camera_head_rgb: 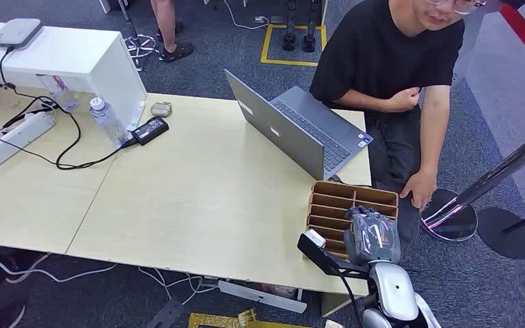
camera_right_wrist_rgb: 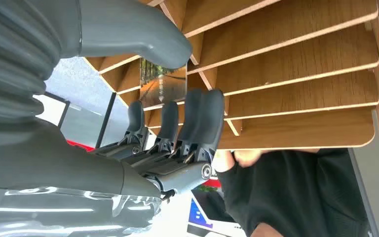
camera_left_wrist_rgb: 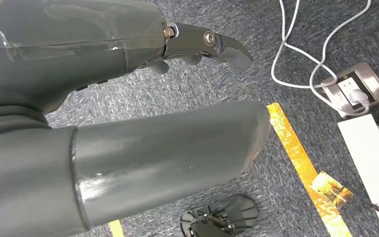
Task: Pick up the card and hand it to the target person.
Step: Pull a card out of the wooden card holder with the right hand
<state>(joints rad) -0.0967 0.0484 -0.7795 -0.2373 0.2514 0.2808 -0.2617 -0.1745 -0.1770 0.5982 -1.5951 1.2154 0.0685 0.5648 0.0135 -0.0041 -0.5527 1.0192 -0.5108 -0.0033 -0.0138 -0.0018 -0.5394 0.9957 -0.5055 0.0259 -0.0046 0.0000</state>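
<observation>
The right hand point(camera_head_rgb: 372, 236) is reaching over the wooden slotted rack point(camera_head_rgb: 328, 205) sitting at the near right corner of the worktop point(camera_head_rgb: 198, 198), just in front of the open laptop point(camera_head_rgb: 301, 130). In the right wrist view the thumb point(camera_right_wrist_rgb: 143, 29) and the dark fingers point(camera_right_wrist_rgb: 197, 118) are closing around a card point(camera_right_wrist_rgb: 163, 84) standing in one of the rack's slots; the thumb is lying against one face and the fingers are curling toward the other, though whether they are already gripping it is hard to tell from this angle. The card is sitting partly inside the rack, between its wooden dividers.

A person in a black shirt point(camera_head_rgb: 389, 55) is sitting just beyond the rack, with one hand point(camera_head_rgb: 420, 188) resting near the rack's far corner.

The left hand point(camera_left_wrist_rgb: 128, 98) is hanging over grey carpet, its fingers apart and holding nothing, with yellow floor tape point(camera_left_wrist_rgb: 296, 148) and a white cable point(camera_left_wrist_rgb: 296, 49) lying below it.

Farther along the worktop, a water bottle point(camera_head_rgb: 107, 119), a black power adapter point(camera_head_rgb: 150, 130) and a white power strip point(camera_head_rgb: 14, 140) are lying well apart from the rack.
</observation>
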